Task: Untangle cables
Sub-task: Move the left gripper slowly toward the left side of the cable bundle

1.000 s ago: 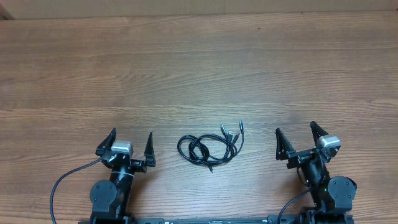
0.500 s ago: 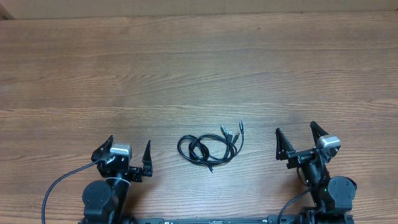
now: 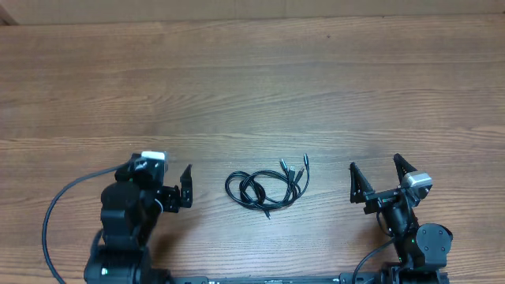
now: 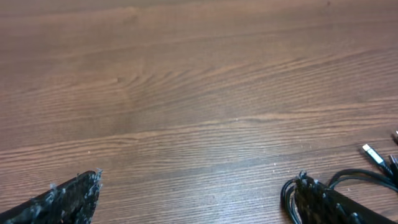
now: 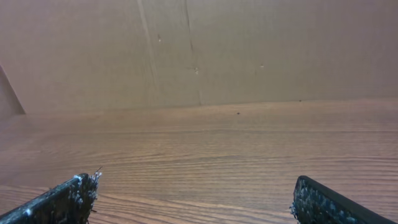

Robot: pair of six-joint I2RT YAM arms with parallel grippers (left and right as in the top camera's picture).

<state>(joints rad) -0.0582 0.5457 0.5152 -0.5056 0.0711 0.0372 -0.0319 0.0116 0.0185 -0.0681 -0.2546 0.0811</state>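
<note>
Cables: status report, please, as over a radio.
Left gripper open, right gripper open, both empty. Cables tangled on table, untouched. Nothing in the way.

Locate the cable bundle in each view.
Overhead: cables low centre, between the two arms.
Left wrist: cables in the bottom right corner, just past the left fingers.
Right wrist: not in it.
Shared landmark: the wooden table, its grain visible in all three views.

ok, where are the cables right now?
Overhead view: the cables lie coiled at bottom centre, between the left gripper and right gripper, touching neither.
</note>
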